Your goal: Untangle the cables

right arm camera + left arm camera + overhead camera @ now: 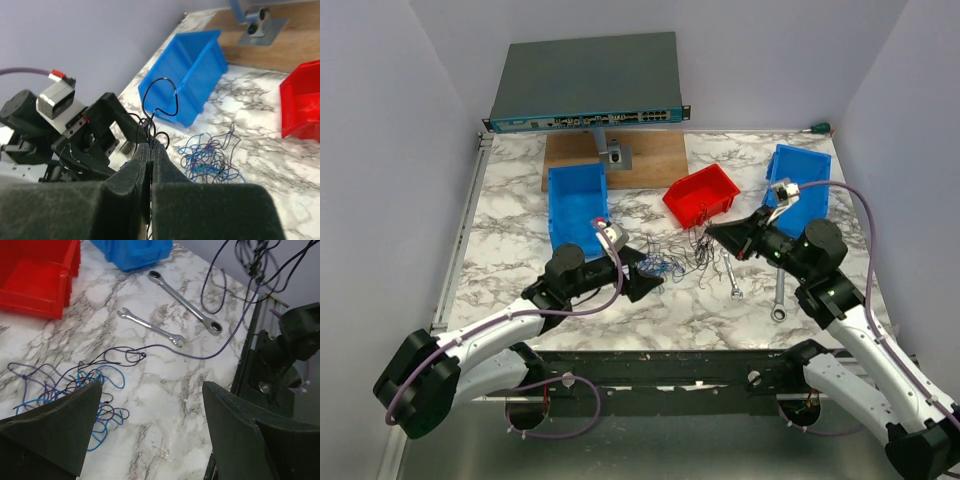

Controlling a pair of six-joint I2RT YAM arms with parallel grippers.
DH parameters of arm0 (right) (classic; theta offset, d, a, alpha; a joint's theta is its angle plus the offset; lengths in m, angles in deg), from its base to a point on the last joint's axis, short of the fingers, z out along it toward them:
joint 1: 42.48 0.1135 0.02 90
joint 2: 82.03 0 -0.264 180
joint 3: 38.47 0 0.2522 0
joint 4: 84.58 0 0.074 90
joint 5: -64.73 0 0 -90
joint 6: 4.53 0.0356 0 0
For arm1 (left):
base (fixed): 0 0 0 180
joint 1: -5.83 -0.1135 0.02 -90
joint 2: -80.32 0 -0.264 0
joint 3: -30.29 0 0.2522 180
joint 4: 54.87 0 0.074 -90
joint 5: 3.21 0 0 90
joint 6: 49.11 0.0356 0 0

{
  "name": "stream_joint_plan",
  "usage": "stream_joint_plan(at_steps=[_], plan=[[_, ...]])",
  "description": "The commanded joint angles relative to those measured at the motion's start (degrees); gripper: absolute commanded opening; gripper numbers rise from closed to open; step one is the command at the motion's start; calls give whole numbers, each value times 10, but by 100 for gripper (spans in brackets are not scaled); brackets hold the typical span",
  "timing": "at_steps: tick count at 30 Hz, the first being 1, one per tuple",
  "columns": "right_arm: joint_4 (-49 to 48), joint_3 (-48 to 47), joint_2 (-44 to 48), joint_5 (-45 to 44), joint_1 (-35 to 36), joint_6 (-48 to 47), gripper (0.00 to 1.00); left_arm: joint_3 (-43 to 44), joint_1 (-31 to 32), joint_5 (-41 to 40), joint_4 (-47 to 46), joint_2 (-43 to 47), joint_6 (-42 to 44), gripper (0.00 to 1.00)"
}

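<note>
- Seen from above, the left arm stretches low across the marble tabletop (pixel 520 270), with the left pincer (pixel 646 276) at the cables (pixel 676 262). The right arm is bent, and the right pincer (pixel 712 232) hangs over the same tangle mid-tabletop.
- Around it are a red bin (pixel 702 195), a left blue bin (pixel 575 205), a right blue bin (pixel 798 180) and two wrenches (pixel 732 278). A wooden board (pixel 650 160) and a grey switch box (pixel 585 85) sit at the back, against plain pale walls.
- Left wrist: the left pincer is released, fingers wide apart with nothing between them. Blue and dark loops lie on the marble by one finger, and one purple strand rises off the surface toward the top right.
- Right wrist: the right pincer is clenched, grasping dark strands of the cables that loop up from its tips. The rest of the tangle lies on the marble beyond, near a blue bin.
</note>
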Motion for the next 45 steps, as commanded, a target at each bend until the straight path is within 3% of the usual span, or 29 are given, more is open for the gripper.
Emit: stream_joint_plan(at_steps=[1, 13, 25, 28, 31, 33, 36, 37, 38, 39, 41, 45], plan=[[-81, 36, -11, 97, 2, 24, 1, -1, 3, 93, -93, -22, -25, 85], [-86, 69, -45, 125, 45, -24, 1, 0, -14, 102, -147, -50, -98, 85], [-150, 95, -118, 18, 141, -35, 1, -3, -14, 109, -173, -62, -108, 83], [-169, 91, -130, 15, 148, -31, 1, 4, -14, 127, -173, -75, -108, 68], [-184, 97, -126, 4, 148, -25, 1, 10, -14, 136, -166, -81, -106, 24], [-189, 100, -119, -5, 148, -23, 1, 9, -14, 125, -154, -73, -98, 1], [-183, 103, -118, -8, 148, -26, 1, -5, -14, 101, -147, -51, -88, 0], [-179, 103, -120, -8, 148, -28, 3, -10, -14, 90, -148, -42, -85, 0], [-177, 105, -121, -9, 148, -30, 17, -14, -14, 80, -147, -34, -82, 0], [-174, 108, -120, -11, 149, -34, 37, -17, -14, 74, -145, -29, -78, 0], [-174, 119, -114, -23, 149, -36, 62, -21, -14, 64, -139, -19, -71, 0], [-174, 145, -88, -41, 148, -44, 70, -24, -14, 60, -131, -10, -62, 0]])
